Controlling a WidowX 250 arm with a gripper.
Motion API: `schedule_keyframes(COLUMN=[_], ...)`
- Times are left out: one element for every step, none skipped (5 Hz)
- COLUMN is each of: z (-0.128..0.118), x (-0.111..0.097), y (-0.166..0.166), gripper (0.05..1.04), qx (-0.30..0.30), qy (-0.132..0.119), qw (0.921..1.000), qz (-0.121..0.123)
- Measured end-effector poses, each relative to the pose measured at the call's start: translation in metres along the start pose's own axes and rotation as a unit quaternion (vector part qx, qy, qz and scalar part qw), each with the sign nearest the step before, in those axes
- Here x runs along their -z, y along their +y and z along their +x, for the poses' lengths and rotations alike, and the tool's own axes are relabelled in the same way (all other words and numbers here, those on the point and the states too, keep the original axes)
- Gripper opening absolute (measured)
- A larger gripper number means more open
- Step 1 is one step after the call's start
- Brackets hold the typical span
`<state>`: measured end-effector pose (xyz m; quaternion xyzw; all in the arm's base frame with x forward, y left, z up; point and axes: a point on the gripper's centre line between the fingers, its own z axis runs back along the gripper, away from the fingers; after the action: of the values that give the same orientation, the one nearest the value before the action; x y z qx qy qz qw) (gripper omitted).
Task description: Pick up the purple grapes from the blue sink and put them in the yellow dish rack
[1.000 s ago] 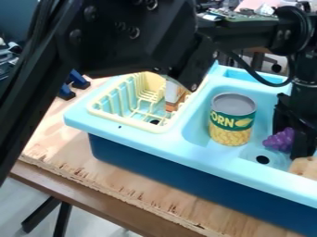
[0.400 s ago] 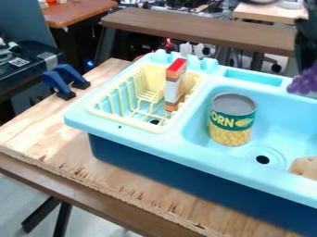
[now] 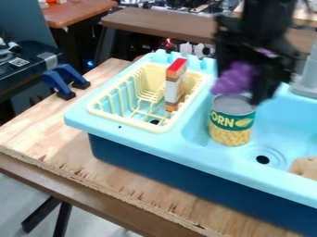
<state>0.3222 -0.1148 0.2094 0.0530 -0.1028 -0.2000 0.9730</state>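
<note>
Camera view: gripper (image 3: 250, 85) above the corn can (image 3: 232, 120), fingers pinching purple toy grapes (image 3: 234, 78) — grapes near the can's top. Can upright in blue sink (image 3: 142, 147), beside yellow rack (image 3: 127, 121) — carton (image 3: 174, 85) standing inside.

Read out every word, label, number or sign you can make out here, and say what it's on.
"CORN", its C partly cut off: on the can.
Too small to read: any print on the upright box.
Too blurred to read: the pale label at far left.
</note>
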Motion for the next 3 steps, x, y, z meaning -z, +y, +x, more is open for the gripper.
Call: schedule_keyframes(z=[-0.024,-0.042,-0.063], x=[-0.003,0.000,0.006], y=[0.046,0.096,0.129], gripper=[0.845,0.845,0.845], qx=[-0.094,-0.171,-0.228], qy=[-0.024,-0.059,-0.082], qw=[0.9953,0.9832,0.9692], qz=[-0.010,-0.025,-0.045])
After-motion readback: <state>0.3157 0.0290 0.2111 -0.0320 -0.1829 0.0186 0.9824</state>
